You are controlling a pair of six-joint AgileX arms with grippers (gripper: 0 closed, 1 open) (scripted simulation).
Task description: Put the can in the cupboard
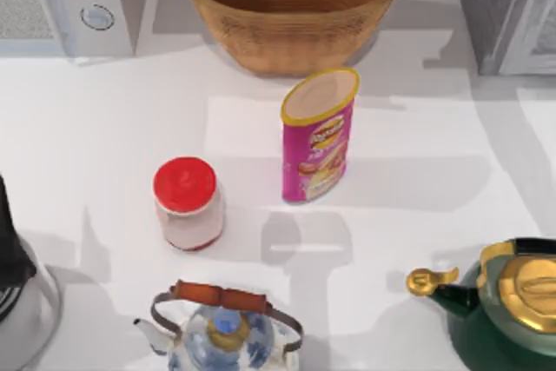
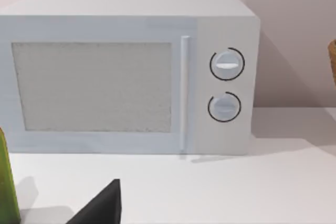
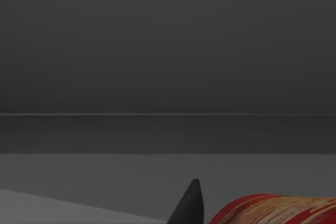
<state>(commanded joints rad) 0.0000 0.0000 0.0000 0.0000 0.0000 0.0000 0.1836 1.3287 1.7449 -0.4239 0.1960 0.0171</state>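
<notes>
Top view: white table (image 1: pixel 104 128), grey cupboard (image 1: pixel 508 6) upper right, wicker basket (image 1: pixel 291 6) top centre, microwave (image 1: pixel 61 2) upper left, pink can (image 1: pixel 318 136) upright at centre, red-lidded jar (image 1: pixel 188 203) left of it. Finger state of both grippers: cannot tell.

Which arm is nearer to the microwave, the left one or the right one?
Left, probably. The left arm is at the table's left edge, on the microwave's side; the right end effector faces a dark grey surface.
</notes>
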